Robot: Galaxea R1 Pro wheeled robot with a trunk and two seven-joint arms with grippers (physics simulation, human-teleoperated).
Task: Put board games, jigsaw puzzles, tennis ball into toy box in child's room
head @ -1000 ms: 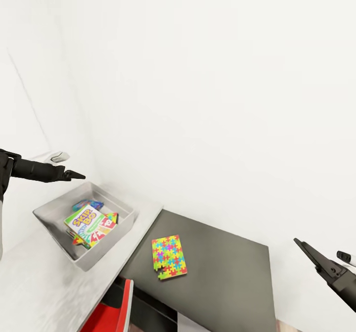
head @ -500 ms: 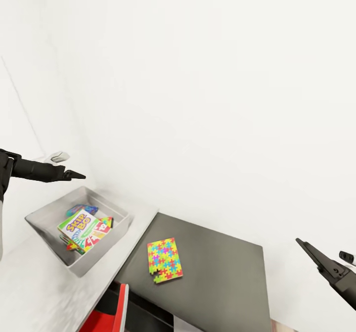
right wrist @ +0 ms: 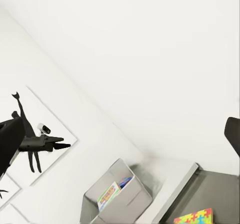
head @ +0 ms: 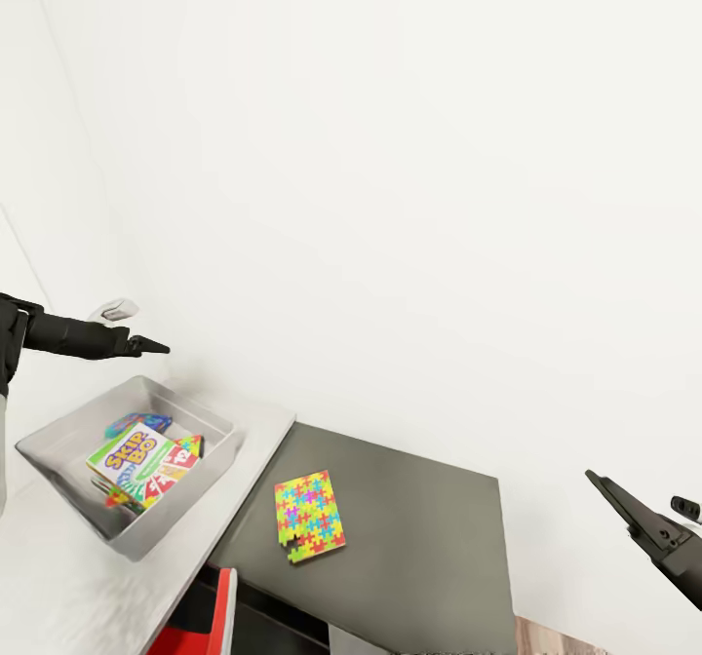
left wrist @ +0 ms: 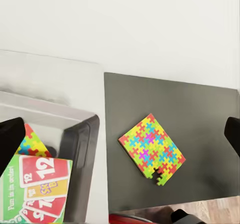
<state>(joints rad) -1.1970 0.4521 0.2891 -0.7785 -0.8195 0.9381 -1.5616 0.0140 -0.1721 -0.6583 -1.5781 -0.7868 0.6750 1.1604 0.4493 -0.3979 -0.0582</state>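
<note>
Toy box sits on the pale end of the table at my left, with the SKIP-BO game lying inside; one jigsaw puzzle lies flat on the dark lower section just right of it. My left gripper hangs above the box's far side and my right gripper is well off to the right, both empty, fingers spread wide going by the wrist views.
</note>
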